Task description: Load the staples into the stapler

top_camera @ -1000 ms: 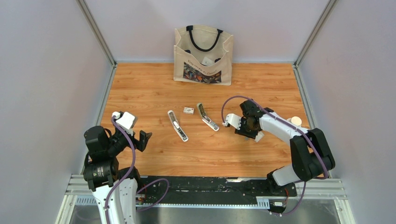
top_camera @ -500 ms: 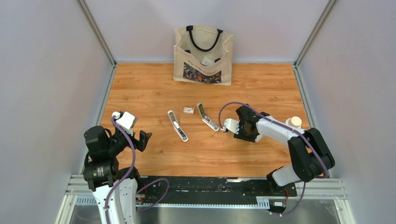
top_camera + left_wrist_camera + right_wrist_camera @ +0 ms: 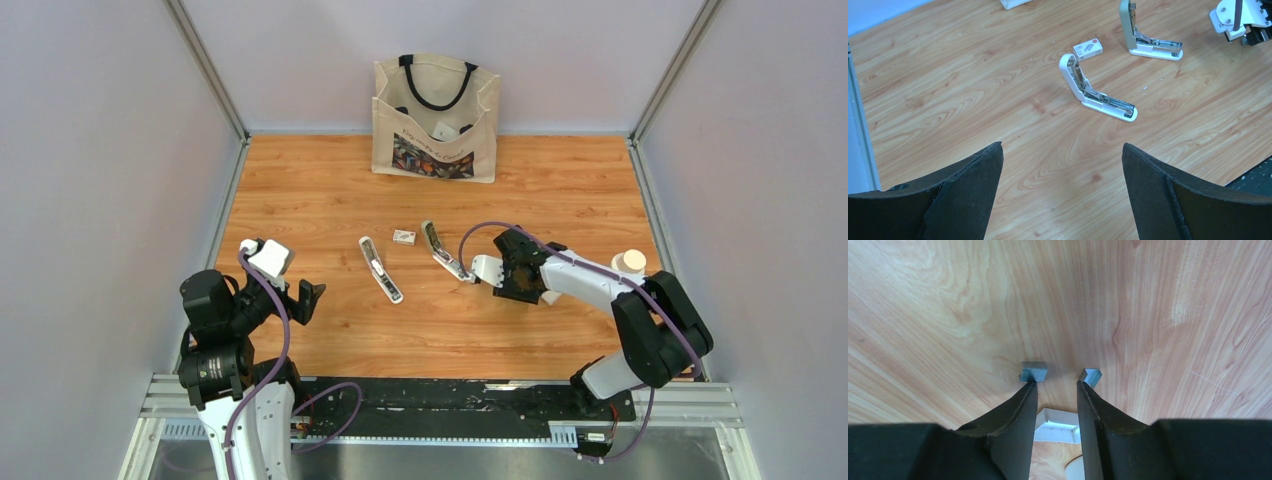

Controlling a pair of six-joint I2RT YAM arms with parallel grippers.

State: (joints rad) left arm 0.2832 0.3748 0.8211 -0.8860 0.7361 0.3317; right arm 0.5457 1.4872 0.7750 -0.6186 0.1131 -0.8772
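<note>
Hinged open with metal channels bare, white stapler [image 3: 1103,102], greyish stapler [image 3: 1153,47]

Smooth wood-grain table [image 3: 320,190], cloth bag [image 3: 435,120], seemingly glossy plastic stapler [image 3: 1108,105].

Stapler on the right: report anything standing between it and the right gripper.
Nothing visible does. The right gripper hangs close beside the low end of the right stapler, and nothing shows between them. The small box lies on the stapler's far side, away from the gripper.
</note>
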